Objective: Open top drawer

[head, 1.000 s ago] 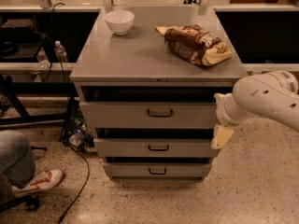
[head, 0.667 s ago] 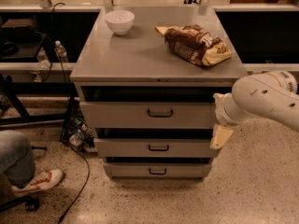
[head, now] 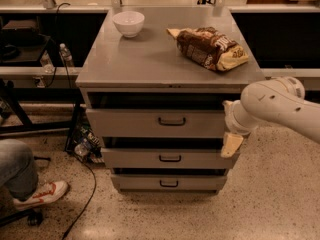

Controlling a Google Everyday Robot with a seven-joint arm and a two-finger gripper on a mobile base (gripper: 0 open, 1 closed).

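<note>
The top drawer [head: 150,123] is the tallest grey front of three in a grey metal cabinet [head: 150,69], with a small black loop handle [head: 171,120] at its centre. A dark gap shows above its front. Two shorter drawers [head: 170,158] sit below it. My gripper [head: 231,145] hangs down from the white arm [head: 270,106] at the cabinet's right front corner. It is level with the gap between the top and middle drawers, well to the right of the handle and not touching it.
A white bowl [head: 128,23] and a brown snack bag [head: 210,48] lie on the cabinet top. A person's leg and red-and-white shoe [head: 42,194] are at the lower left. A cable [head: 87,184] runs along the floor, and bottles [head: 82,146] lie beside the cabinet.
My arm and gripper have shifted slightly left toward the cabinet's right edge. The drawers have not moved.
</note>
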